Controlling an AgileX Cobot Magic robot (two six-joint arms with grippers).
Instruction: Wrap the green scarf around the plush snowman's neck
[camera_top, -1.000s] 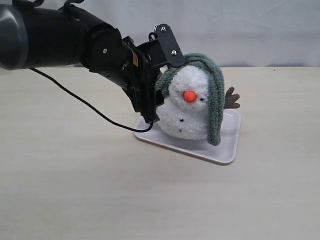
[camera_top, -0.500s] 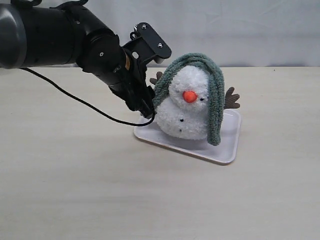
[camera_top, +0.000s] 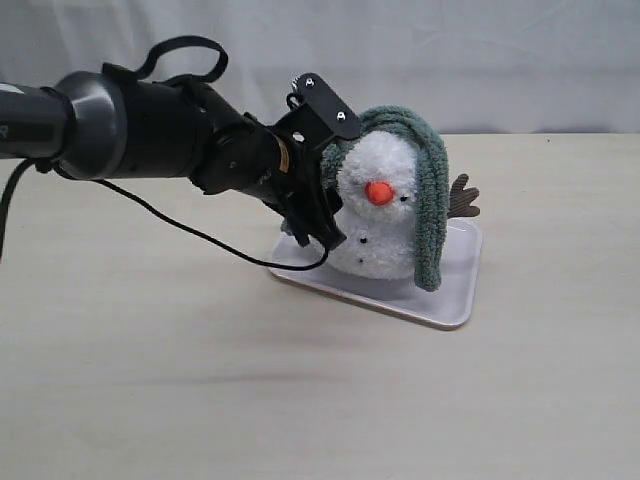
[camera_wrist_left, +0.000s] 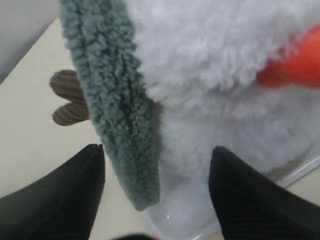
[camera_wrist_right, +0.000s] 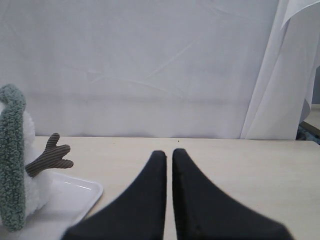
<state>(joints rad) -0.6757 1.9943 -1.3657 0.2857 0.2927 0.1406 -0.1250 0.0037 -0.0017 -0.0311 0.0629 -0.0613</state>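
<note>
A white mark on the black arm at the exterior view's left edge is cut off by the frame and cannot be read.

The plush snowman stands upright on a white tray. The green scarf lies draped over the top of its head, not around the snowman's neck. One end hangs down the side away from the arm and reaches almost to the tray. The other end is mostly hidden behind the left hand in the exterior view.

The left wrist view shows that end hanging between the two spread fingers, with its tip over the tray's edge. The left hand is released: its fingers stand on either side of the scarf end and the snowman's flank, clear of both. One brown corduroy arm shows, and the other is covered in the exterior view. The orange nose is blurred in the wrist view.

The right hand is out of the exterior view. Its own camera shows it clenched, fingers pressed together on nothing, above the tabletop and well apart from the tray.

The tabletop is pale beige, and a black cable trails over it. A creased white cloth backdrop closes the scene behind.
</note>
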